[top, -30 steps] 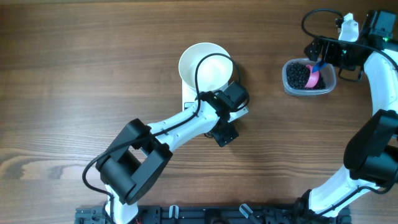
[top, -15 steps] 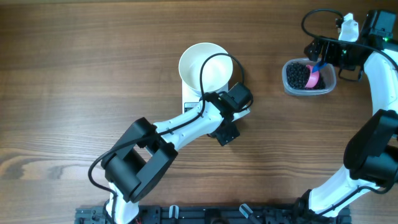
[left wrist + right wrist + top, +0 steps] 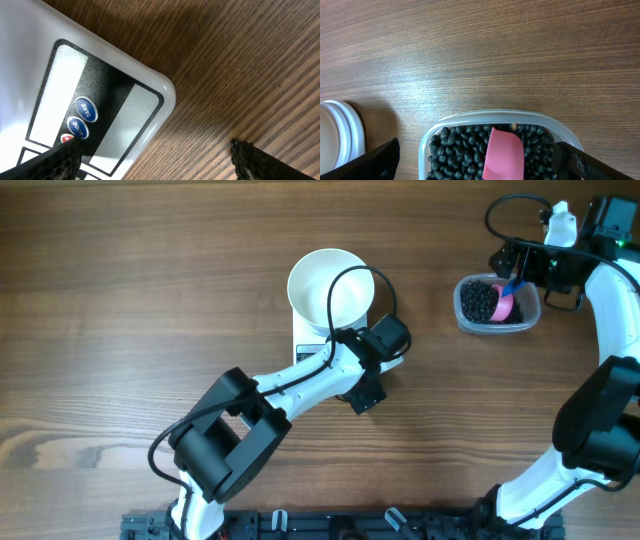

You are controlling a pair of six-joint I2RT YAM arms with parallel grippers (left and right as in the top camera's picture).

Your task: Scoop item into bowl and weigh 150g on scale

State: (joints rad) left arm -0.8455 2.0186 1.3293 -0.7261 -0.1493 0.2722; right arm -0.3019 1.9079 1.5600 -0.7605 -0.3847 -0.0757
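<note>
Scale [image 3: 304, 343], long axis near-to-far, buttons [image 3: 82, 119] at near end

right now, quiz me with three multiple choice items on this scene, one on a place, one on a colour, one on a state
1. Where does the white bowl stand?
A. on the scale
B. on bare wood at the table's far left
C. held in the air by a gripper

2. What colour is the scoop lying in the tub of beans?
A. green
B. pink
C. yellow

3. How does the right gripper stand?
A. shut on the scoop
B. shut on the bowl
C. open above the tub

Answers:
1 A, the overhead view shows the scale's front edge sticking out from under the bowl.
2 B, the right wrist view shows a pink blade among the black beans.
3 C, its fingers stand wide apart at either side of the tub, touching nothing.
</note>
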